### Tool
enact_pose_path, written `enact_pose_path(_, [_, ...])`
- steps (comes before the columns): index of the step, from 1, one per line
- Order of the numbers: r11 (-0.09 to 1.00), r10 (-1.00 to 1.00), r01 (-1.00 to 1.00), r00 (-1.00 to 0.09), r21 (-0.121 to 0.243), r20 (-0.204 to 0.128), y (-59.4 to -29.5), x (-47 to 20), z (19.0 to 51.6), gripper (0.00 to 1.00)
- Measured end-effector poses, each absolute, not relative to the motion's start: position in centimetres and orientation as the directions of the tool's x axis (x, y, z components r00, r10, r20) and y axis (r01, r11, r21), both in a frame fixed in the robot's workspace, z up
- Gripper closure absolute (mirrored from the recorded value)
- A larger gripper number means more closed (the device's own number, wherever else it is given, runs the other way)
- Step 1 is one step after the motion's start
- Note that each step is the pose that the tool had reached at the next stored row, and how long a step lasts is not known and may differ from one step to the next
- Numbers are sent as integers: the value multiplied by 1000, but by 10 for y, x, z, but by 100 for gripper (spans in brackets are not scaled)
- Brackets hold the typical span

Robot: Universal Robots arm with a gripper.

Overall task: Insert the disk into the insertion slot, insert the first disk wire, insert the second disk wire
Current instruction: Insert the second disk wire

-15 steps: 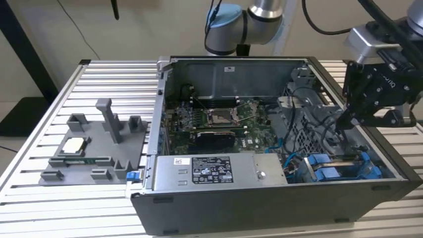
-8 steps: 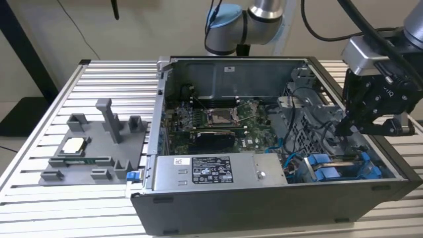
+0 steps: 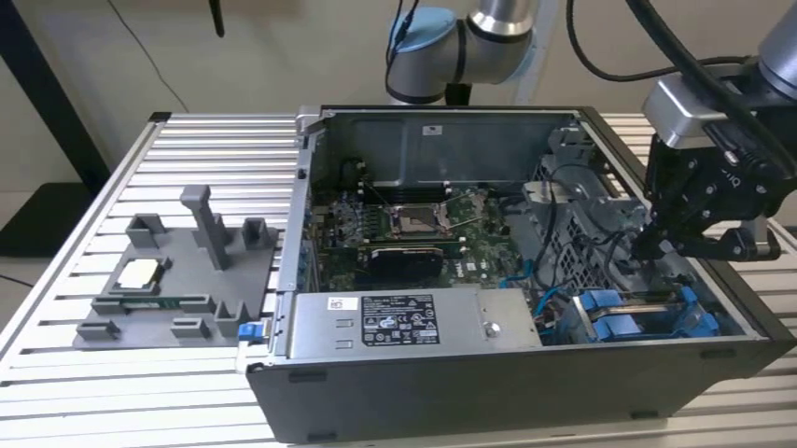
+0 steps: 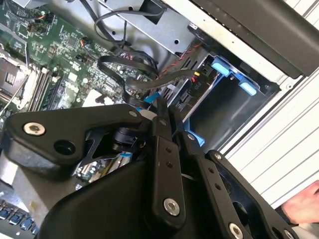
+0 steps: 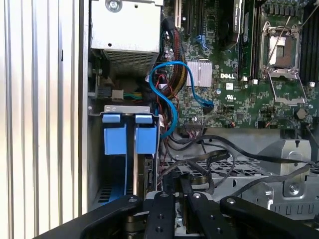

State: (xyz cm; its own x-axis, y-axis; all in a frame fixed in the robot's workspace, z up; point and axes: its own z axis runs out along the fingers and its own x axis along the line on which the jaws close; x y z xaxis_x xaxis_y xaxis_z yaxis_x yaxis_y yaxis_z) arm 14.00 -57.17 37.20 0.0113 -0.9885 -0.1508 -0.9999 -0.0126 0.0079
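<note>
The disk sits in the drive bay at the case's near corner on the exterior view's right, showing as bright blue carrier tabs [image 3: 613, 315] [image 5: 147, 140] [image 4: 222, 67]. A second blue tab [image 5: 113, 140] stands beside it. My gripper [image 3: 650, 247] hangs inside the case just above that bay. In both wrist views its black fingers [image 4: 163, 130] [image 5: 163, 209] stand close together, and a black disk wire [image 5: 198, 175] seems pinched between them. The gripper [image 4: 167, 112] has its tips near the disk's connector end [image 4: 193, 87], partly hidden by black flat wires [image 4: 130, 63].
The open case [image 3: 524, 392] lies on a slatted metal table [image 3: 200, 149]. Inside are the motherboard [image 3: 412, 224], a power supply [image 3: 412, 319] and a blue cable [image 5: 160, 74]. A grey fixture [image 3: 162, 280] holds parts at the exterior view's left. A person's hand [image 4: 305, 209] rests beside the case.
</note>
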Motion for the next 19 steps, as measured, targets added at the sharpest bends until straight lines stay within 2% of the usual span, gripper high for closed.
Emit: enact_pose_path(19, [-13,-989,-1000,11,8,-146,-579,142,358,84])
